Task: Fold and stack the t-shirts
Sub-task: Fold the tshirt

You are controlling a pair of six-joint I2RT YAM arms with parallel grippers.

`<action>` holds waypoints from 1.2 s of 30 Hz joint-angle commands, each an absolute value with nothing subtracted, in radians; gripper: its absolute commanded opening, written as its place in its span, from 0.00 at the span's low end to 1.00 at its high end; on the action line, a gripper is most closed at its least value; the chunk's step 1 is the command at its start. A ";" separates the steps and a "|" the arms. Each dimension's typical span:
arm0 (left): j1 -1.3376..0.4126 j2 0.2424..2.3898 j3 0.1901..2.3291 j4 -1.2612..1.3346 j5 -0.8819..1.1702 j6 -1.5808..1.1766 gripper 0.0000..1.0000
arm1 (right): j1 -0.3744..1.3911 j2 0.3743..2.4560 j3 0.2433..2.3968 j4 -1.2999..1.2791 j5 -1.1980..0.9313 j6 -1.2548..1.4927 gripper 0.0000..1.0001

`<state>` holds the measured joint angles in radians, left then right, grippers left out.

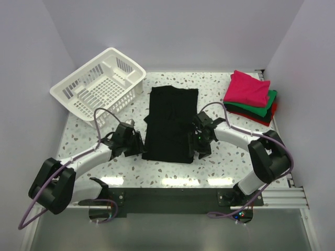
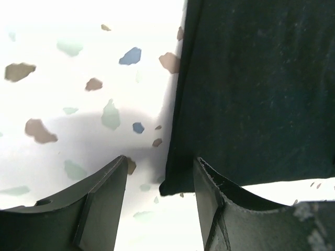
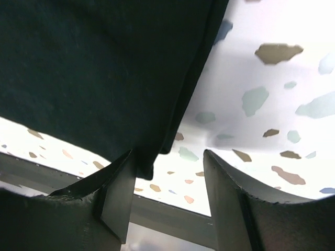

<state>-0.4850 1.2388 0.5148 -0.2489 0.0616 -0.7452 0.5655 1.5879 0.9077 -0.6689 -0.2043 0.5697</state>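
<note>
This is most likely a robotics lab work cell, not a home or a shop. Plain pale panel walls (image 1: pixel 172 31) box in a white speckled table (image 1: pixel 172 172) at 9, 12 and 3 o'clock. At 6 o'clock the left arm (image 1: pixel 86 159) and right arm (image 1: pixel 238 135) are bolted to a dark base plate (image 1: pixel 167 197). A bare aluminium rail (image 1: pixel 285 197) lies at 5 o'clock, and purple cables (image 1: pixel 97 121) loop loose. Few goods lie about: a white plastic basket (image 1: pixel 78 71) at 10 o'clock and folded t-shirts (image 1: pixel 250 94) at 2 o'clock.
</note>
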 commanded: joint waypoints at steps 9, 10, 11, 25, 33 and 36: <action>-0.488 1.114 0.474 -0.285 0.020 -0.815 0.57 | 0.606 1.535 0.853 -0.585 -0.282 0.612 0.50; -0.488 1.109 0.469 -0.287 0.020 -0.816 0.57 | 0.610 1.537 0.854 -0.581 -0.284 0.614 0.50; -0.488 1.105 0.466 -0.288 0.017 -0.818 0.57 | 0.612 1.540 0.854 -0.577 -0.285 0.615 0.50; -0.488 1.100 0.417 -0.269 0.037 -0.810 0.54 | 0.614 1.643 0.877 -0.620 -0.232 0.607 0.26; -0.491 1.137 0.397 -0.183 0.118 -0.805 0.50 | 0.612 1.661 0.888 -0.632 -0.227 0.612 0.12; -0.498 1.154 0.391 -0.155 0.144 -0.799 0.49 | 0.614 1.664 0.887 -0.634 -0.227 0.617 0.12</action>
<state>-0.4866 1.1339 0.4122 -0.2066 0.0990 -0.8017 0.6086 1.6363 0.8780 -0.6228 -0.2573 0.6128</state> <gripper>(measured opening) 0.494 0.138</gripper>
